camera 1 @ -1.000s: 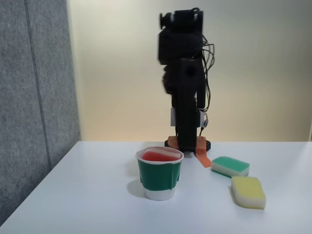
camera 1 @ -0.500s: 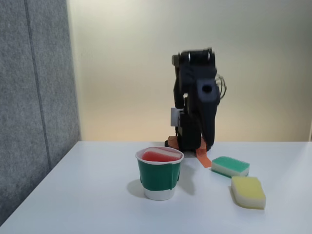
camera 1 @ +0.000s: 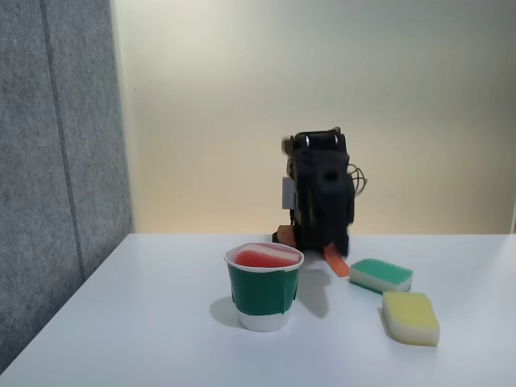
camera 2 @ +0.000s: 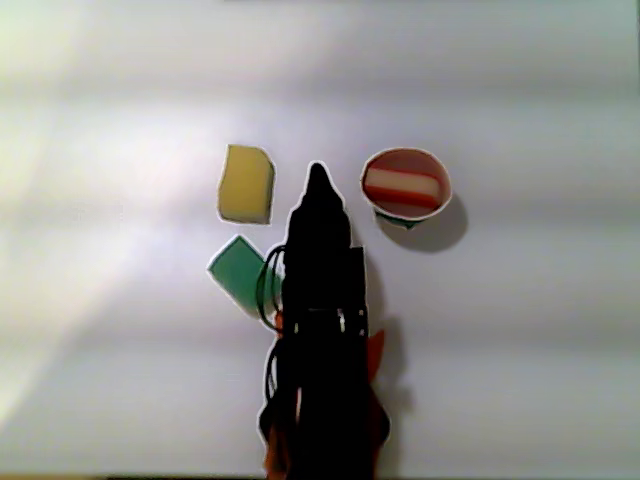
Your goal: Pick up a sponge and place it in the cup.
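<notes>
The small red-topped sponge with a cream foam body [camera 2: 404,186] sits inside the green paper cup with a white rim [camera 1: 262,302], low in the middle of the fixed view. In the other view the black arm's pincer [camera 2: 318,178] points up mid-frame; it looks closed and holds nothing. A yellow sponge [camera 2: 246,184] and a green-topped sponge [camera 2: 236,272] lie left on the white table [camera 2: 520,330].

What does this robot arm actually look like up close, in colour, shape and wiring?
The arm is a chunky, boxy black machine with thin black cables looping off its side and a small white label on one segment. Its base has orange parts. Seen from above, its hand narrows to a dark point.
</notes>
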You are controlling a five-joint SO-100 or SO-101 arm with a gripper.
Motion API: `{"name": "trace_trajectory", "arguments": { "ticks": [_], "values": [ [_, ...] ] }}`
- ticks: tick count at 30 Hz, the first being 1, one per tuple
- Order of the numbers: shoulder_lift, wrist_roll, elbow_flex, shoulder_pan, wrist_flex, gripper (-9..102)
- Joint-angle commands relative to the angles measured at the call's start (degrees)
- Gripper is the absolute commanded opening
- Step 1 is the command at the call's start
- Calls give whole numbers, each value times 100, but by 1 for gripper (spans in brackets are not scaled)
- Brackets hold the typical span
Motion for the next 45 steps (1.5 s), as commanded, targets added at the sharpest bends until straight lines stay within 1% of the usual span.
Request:
{"name": "trace_trajectory", "arguments": {
  "ticks": [1, 3, 10, 15, 18, 25, 29, 32, 40, 43, 45],
  "values": [
    [167, -35, 299, 9, -9, 0],
    [158, 26, 492, -9, -88, 0],
    [176, -79, 492, 97, 1125, 0],
    [176, -158, 492, 246, 1802, 0],
    [176, 0, 492, 246, 2180, 0],
    [176, -105, 492, 237, 2707, 0],
    [176, 26, 492, 229, 3032, 0],
    [176, 606, 492, 79, 3120, 0],
    [176, 624, 492, 44, 3120, 0],
    [176, 624, 492, 44, 3120, 4],
    [176, 624, 492, 44, 3120, 4]
  ]
}}
